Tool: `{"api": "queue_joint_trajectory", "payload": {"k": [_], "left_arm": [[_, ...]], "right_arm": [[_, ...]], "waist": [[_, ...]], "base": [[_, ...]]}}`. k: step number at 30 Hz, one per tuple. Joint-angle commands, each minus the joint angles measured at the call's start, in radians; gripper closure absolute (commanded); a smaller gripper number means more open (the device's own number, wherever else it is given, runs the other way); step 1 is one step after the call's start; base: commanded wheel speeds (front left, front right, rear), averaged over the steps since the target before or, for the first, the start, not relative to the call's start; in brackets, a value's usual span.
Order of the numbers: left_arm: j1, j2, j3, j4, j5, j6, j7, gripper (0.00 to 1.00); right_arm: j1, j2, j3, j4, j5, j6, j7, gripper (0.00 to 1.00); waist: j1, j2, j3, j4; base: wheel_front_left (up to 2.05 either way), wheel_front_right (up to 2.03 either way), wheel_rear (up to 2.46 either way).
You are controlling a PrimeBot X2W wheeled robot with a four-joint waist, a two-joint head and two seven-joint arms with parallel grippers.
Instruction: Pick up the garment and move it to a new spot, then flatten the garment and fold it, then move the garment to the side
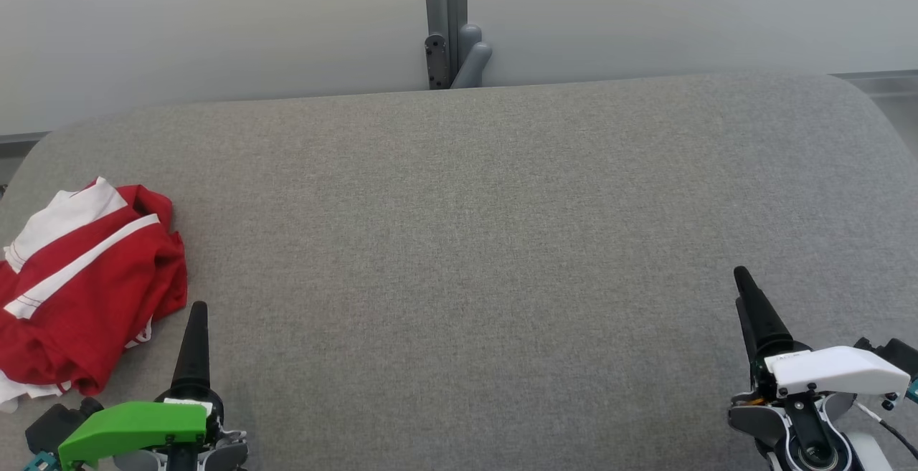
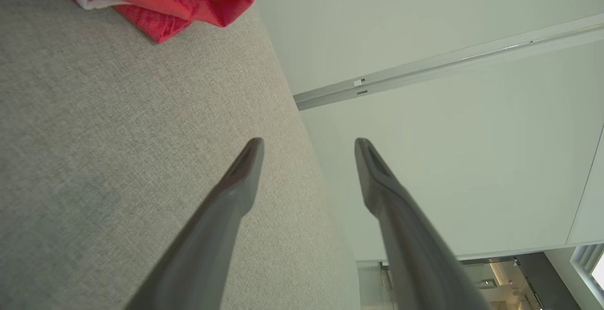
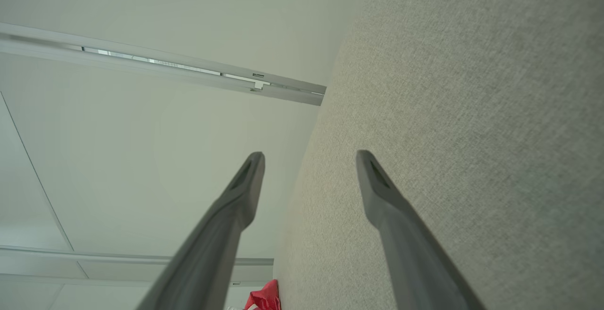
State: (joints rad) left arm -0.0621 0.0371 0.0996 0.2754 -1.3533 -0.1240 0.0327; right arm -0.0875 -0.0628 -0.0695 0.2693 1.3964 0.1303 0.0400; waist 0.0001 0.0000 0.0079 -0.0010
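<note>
Found crumpled red-and-white fabric garment point(image 1: 86, 277) at left edge of grey woven cushion point(image 1: 466, 241) in head view; saw left gripper point(image 2: 309, 142) and right gripper point(image 3: 309, 154) spread wide in wrist views; noted open cushion between.

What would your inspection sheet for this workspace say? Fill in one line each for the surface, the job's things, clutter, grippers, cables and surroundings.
Surface: grey fabric surface, flat, with rounded far corners.
Job's things: red garment with white stripes, crumpled at the surface's left edge, not held.
Clutter: nothing seen.
Grippers: left gripper open, just right of the garment; right gripper open, over the surface's right side, holding nothing.
Cables: a thin dark cable by the right wrist, off the garment.
Surroundings: pale wall behind the surface, with a grey post at its middle.
</note>
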Motion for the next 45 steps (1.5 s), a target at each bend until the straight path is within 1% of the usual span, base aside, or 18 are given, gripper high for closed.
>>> {"api": "queue_joint_trajectory", "payload": {"k": [1,8,11,17,24,28,45], "left_arm": [[-0.015,0.007,-0.001,-0.017,0.064,-0.003,-0.012,0.0],[-0.016,0.008,-0.018,-0.014,0.239,0.003,-0.041,0.0],[-0.014,0.012,-0.029,-0.011,0.311,0.014,-0.053,0.0],[-0.016,0.021,-0.043,-0.004,0.427,0.05,-0.076,0.0],[-0.019,0.034,-0.065,0.004,0.533,0.076,-0.1,0.0],[-0.014,0.034,-0.072,0.008,0.565,0.083,-0.11,0.0],[0.007,0.044,-0.106,0.028,0.784,0.107,-0.165,0.0]], "right_arm": [[-0.024,-0.012,0.008,-0.019,-0.058,0.0,-0.014,0.0],[-0.032,-0.016,0.033,-0.019,-0.216,0.0,-0.044,0.0],[-0.033,-0.018,0.04,-0.018,-0.278,0.0,-0.056,0.0],[-0.037,-0.022,0.057,-0.018,-0.379,0.0,-0.079,0.0],[-0.04,-0.028,0.072,-0.02,-0.484,0.0,-0.104,0.0],[-0.041,-0.029,0.081,-0.018,-0.519,0.0,-0.115,0.0],[-0.046,-0.041,0.127,0.024,-0.728,0.0,-0.17,0.0]], "waist": [[0.0,0.0,0.0,0.0],[0.0,0.0,0.002,-0.001],[0.0,0.0,0.004,-0.001],[0.0,0.0,0.006,-0.003],[0.0,0.0,0.008,-0.005],[0.0,0.0,0.008,-0.008],[0.0,0.0,0.008,-0.018]], "base": [[0.0,0.0,0.0],[0.0,0.0,0.0],[0.0,0.0,0.0],[0.0,0.0,0.0],[0.0,0.0,0.0],[0.0,0.0,0.0],[0.0,0.0,0.0]]}}
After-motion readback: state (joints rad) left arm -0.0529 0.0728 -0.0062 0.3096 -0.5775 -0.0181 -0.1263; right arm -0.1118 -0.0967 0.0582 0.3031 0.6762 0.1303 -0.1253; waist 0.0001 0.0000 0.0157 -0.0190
